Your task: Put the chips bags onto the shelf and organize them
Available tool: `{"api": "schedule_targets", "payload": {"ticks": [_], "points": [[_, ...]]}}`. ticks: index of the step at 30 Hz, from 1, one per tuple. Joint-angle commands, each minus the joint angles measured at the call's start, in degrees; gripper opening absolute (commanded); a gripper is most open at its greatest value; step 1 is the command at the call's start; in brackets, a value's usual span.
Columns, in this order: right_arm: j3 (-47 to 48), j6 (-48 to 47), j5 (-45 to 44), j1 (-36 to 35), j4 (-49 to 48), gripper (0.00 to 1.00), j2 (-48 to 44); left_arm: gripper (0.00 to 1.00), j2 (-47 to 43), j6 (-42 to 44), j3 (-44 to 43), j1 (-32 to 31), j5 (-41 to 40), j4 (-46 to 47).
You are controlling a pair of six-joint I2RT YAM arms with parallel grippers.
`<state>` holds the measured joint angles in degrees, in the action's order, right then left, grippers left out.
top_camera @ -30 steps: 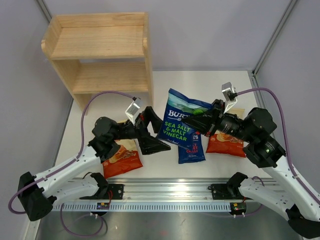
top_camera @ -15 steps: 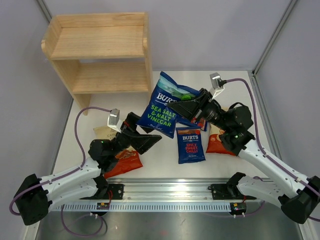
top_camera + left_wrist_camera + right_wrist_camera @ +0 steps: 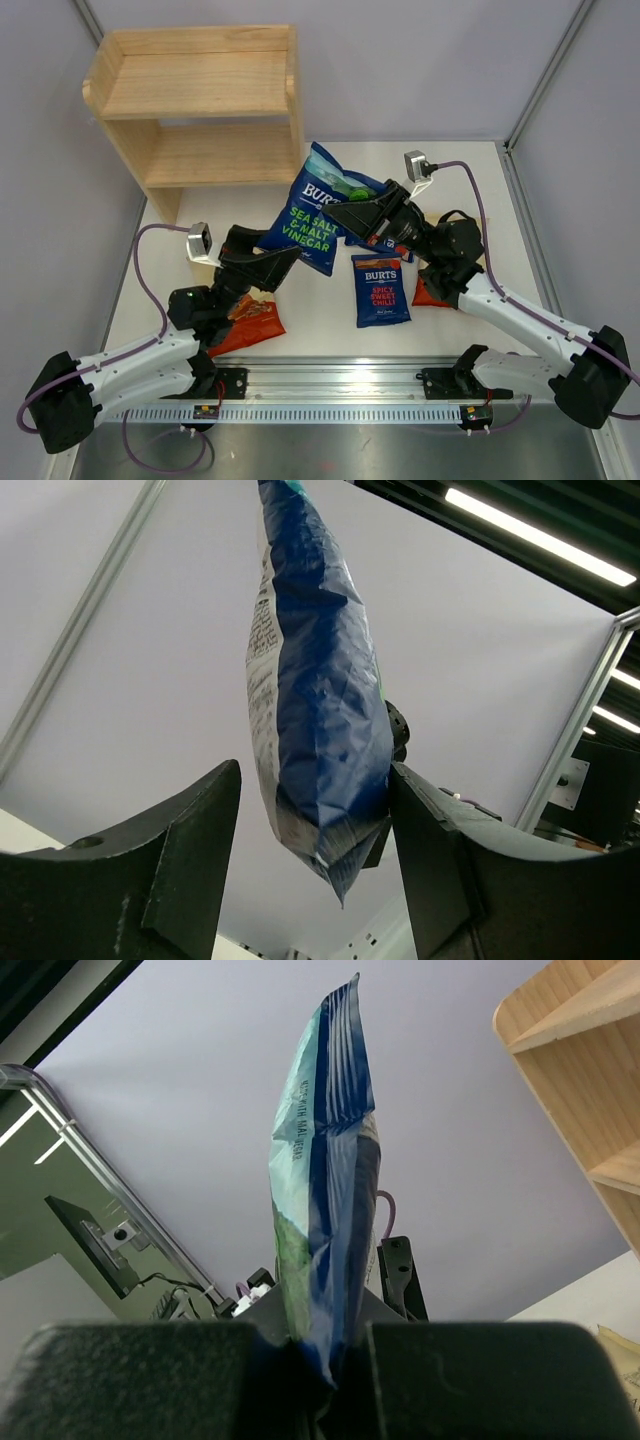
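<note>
My right gripper (image 3: 335,212) is shut on a dark blue BURTS sea salt bag (image 3: 303,212) and holds it in the air in front of the wooden shelf (image 3: 200,100). The right wrist view shows the bag (image 3: 325,1180) edge-on, pinched at my right gripper (image 3: 325,1360). My left gripper (image 3: 285,262) is open just below the bag. In the left wrist view the bag's lower corner (image 3: 320,730) hangs between the spread jaws of my left gripper (image 3: 315,880). A blue spicy chilli bag (image 3: 380,288) lies flat on the table. A third blue bag (image 3: 382,242) is mostly hidden under my right gripper.
One cream and red-orange bag (image 3: 250,318) lies under my left arm, another (image 3: 428,292) under my right arm. Both shelf tiers hold nothing. The shelf's side panel shows in the right wrist view (image 3: 580,1080). Grey walls enclose the table; a rail (image 3: 340,385) runs along the near edge.
My right gripper has carried the blue bag left and up toward the shelf. My left arm has drawn back to the left, its open gripper now under the bag's lower corner.
</note>
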<state>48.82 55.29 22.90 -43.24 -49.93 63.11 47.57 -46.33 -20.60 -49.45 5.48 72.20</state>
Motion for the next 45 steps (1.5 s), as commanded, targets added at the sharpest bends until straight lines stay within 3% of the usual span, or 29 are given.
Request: {"api": "schedule_targets", "payload": {"ticks": [1,4,8,10,12,13,15,16,18,20,25,27,28,29,31,33,37,40,45], "points": [[0.8,-0.9,-1.9,-1.5,-5.0,0.09,0.7,0.63,-0.4,3.5,-3.1,-0.3,-3.3,2.2],[0.8,-0.2,-2.3,-1.8,-6.2,0.09,1.7,0.63,0.1,3.7,-3.5,-0.3,-3.5,2.3],[1.0,-0.5,-2.7,-1.9,-7.1,0.1,2.1,0.31,-0.4,3.9,-3.6,-0.3,-4.3,1.1],[1.1,-1.6,-3.1,-1.9,-4.5,0.17,1.1,0.25,-1.9,4.6,-3.5,-0.3,-5.2,-1.9],[0.8,-3.9,-5.5,-1.9,0.0,0.27,-1.0,0.17,-3.8,6.1,-4.3,-0.3,-7.3,-5.3],[0.4,-4.3,-7.0,-1.9,1.3,0.44,-1.8,0.15,-4.8,6.8,-4.7,-0.3,-8.0,-9.7],[0.2,-7.1,-9.4,-1.9,4.9,0.56,-4.4,0.12,-8.0,8.4,-5.0,-0.2,-10.1,-13.0],[0.6,-8.7,-10.5,-1.9,7.1,0.7,-5.4,0.12,-9.2,9.1,-5.0,-0.2,-10.7,-15.3],[1.5,-13.0,-14.4,-1.9,15.9,0.83,-8.5,0.12,-13.0,11.1,-6.2,0.2,-13.2,-20.3],[2.9,-17.7,-19.3,-1.9,21.8,0.92,-10.8,0.11,-15.3,12.7,-9.4,0.7,-15.2,-29.2],[3.7,-23.7,-29.8,-1.9,36.5,0.94,-17.4,0.1,-16.3,16.9,-23.3,5.0,-23.5,-54.2],[3.9,-24.3,-31.1,-1.9,40.1,0.94,-19.1,0.08,-11.3,16.3,-34.7,9.2,-24.4,-62.3],[4.1,-24.4,-31.9,-1.8,41.0,0.94,-19.5,0.07,-9.0,15.7,-39.6,11.0,-24.0,-71.0],[4.2,-24.5,-32.2,-1.9,42.4,0.94,-19.8,0.07,-6.9,14.6,-47.4,15.8,-23.0,-75.1],[4.6,-24.6,-32.7,-1.9,43.9,0.94,-20.7,0.08,0.8,10.7,-55.6,22.3,-15.4,-84.8],[4.8,-24.7,-32.6,-1.9,45.5,0.94,-21.8,0.08,5.3,6.7,-64.2,32.9,-5.9,-89.7],[5.1,-24.9,-33.5,-1.8,48.9,0.94,-23.8,0.09,17.8,1.3,-77.4,52.6,12.2,-94.1],[4.9,-25.1,-34.1,-1.8,49.7,0.94,-25.7,0.09,25.5,-1.7,-85.8,60.5,21.3,-97.2],[4.0,-25.3,-34.8,-1.9,52.2,0.94,-28.4,0.1,31.9,-4.6,-89.3,66.9,28.0,-98.0]]}}
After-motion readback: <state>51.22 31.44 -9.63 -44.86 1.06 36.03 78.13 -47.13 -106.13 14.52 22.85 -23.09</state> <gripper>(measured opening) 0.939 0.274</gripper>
